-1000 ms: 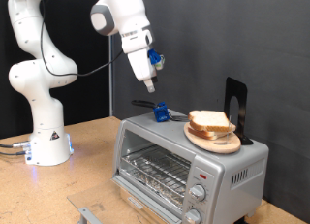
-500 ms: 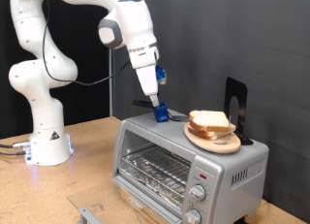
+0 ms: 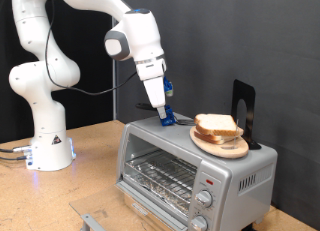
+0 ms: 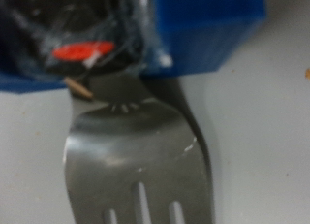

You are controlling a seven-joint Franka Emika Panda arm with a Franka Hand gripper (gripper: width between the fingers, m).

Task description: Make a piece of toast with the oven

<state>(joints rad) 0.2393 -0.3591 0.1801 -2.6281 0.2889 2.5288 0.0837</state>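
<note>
The silver oven (image 3: 178, 163) stands at the exterior view's lower right, glass door folded down open, wire rack visible inside, knobs (image 3: 205, 198) at its right front. On its top lies a metal fork (image 4: 136, 166) with a dark handle (image 3: 148, 107) set in a blue holder (image 3: 167, 118). My gripper (image 3: 161, 111) hangs just above that holder, fingertips at it. In the wrist view the fork's head fills the frame below the blue holder (image 4: 208, 30). A single slice of toast is not in view; only stacked slices (image 3: 216, 126) on a round wooden plate (image 3: 215, 146) show.
A black upright bookend (image 3: 243, 109) stands behind the plate on the oven top. The arm's white base (image 3: 47, 146) sits on the wooden table (image 3: 95, 181) at the exterior view's left. The open oven door's handle shows at the exterior view's bottom edge.
My gripper has come down from above the blue holder to right at it.
</note>
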